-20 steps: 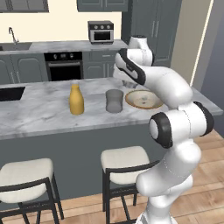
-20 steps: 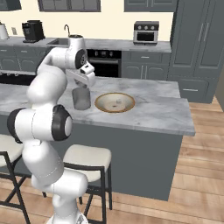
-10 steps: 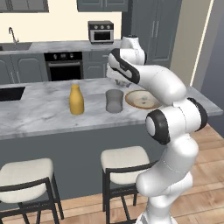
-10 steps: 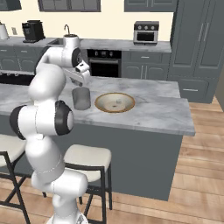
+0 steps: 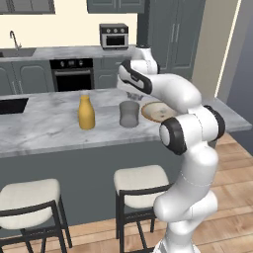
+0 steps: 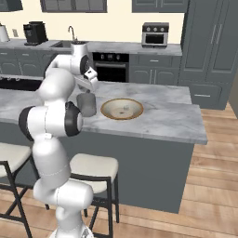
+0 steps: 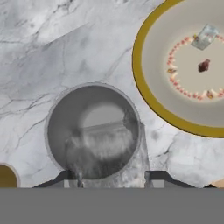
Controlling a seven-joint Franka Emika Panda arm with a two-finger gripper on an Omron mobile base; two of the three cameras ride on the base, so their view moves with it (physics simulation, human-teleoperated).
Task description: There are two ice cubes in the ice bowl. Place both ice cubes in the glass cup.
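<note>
While your gripper (image 7: 112,177) hangs directly above glass cup (image 7: 92,131), judge this as drop stage: mouth sits straight under fingertips. Pale cube-like shape above cup, probably first ice cube. Second ice cube (image 7: 205,36) lies in ice bowl (image 7: 151,94), just beside cup on counter (image 7: 52,52). Fingers spread, ice cube between them. Arm reaches forward over counter, wrist pointing straight down. Yellow bottle (image 5: 86,112) stands apart, other side of cup.

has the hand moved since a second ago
Yes. In the left base view the hand has swung left, from above the ice bowl to above the glass cup.
</note>
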